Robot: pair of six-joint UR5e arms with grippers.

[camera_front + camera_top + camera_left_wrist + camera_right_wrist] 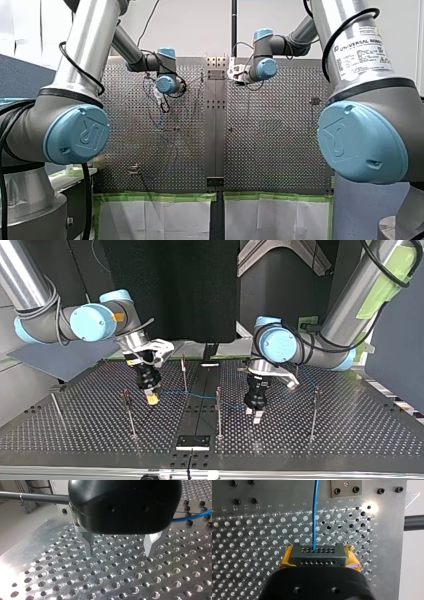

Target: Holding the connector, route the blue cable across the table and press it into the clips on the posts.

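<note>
Gripping dark grey perforated connector block (317, 555) between yellow pads (285, 558): right tool (152, 399). Thin blue cable (314, 512) leaving block, running low over perforated metal worktop (100, 585), past slim metal post (184, 372). Left tool (117, 548) spread wide, empty, hovering just above worktop.

A pale wall (195, 30) stands beyond the perforated table (270, 150).

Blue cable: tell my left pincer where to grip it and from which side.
Take the blue cable on its straight stretch ahead of the connector in my right pincer. Come from above, my left pincer open astride it: it seems to run level, clear of the table.
</note>
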